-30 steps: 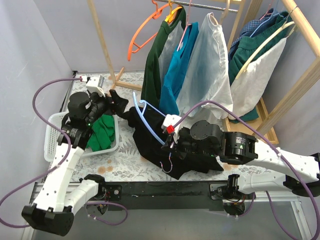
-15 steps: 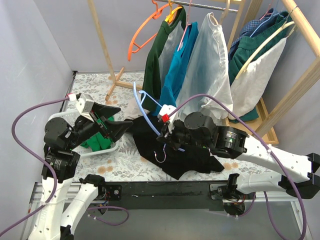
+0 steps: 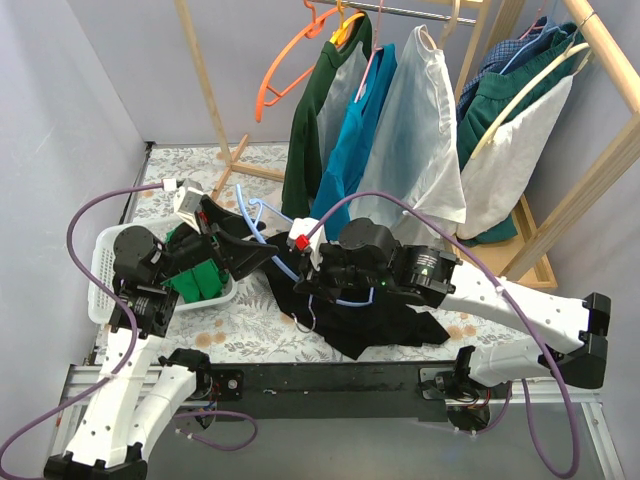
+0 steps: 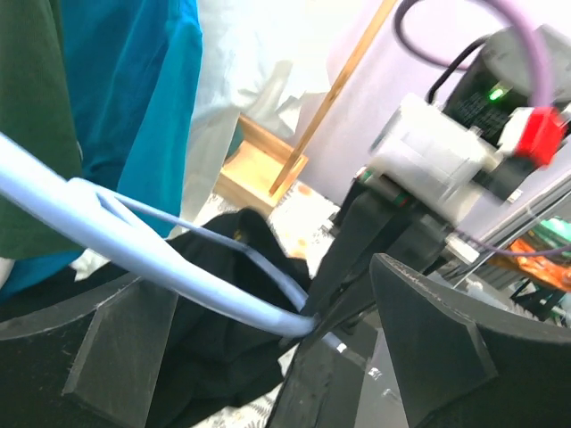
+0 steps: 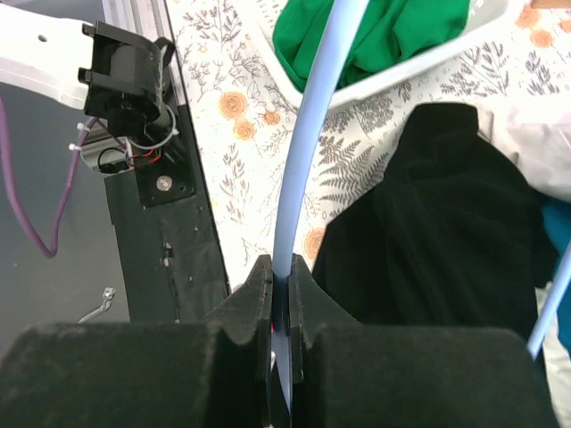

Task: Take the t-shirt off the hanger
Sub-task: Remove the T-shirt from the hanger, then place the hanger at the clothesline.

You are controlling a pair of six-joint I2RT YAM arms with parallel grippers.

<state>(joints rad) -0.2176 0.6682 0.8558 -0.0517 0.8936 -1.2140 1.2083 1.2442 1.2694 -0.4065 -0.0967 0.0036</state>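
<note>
Right wrist view: the right hand [image 5: 281,283] is clamped on the blue hanger [image 5: 308,134], its two fingers [image 5: 254,303] pressed together around the thin rod, which runs up and away over the desk [image 5: 259,169]. To the right of the rod lies the black t-shirt [image 5: 446,232], bunched on the floral desk top. Beyond it sits the rim of a white basket [image 5: 428,55] with a green cloth [image 5: 384,31] inside.

In the left wrist view the left hand [image 4: 259,299] stands wide apart. The hanger passes through the gap between its fingers [image 4: 125,334] without either one visibly touching it. The hanger's lower bar passes in front of the black cloth, but whether the shirt is still threaded on it I cannot tell.

From the top view, the t-shirt is a dark heap at the middle of the desk, mostly under the right arm. The hanger slants up and to the left from it, toward the left hand. The basket is at the left edge. Behind, a wooden rack [image 3: 205,90] carries several hung garments [image 3: 410,130] and an orange hanger [image 3: 285,70].
</note>
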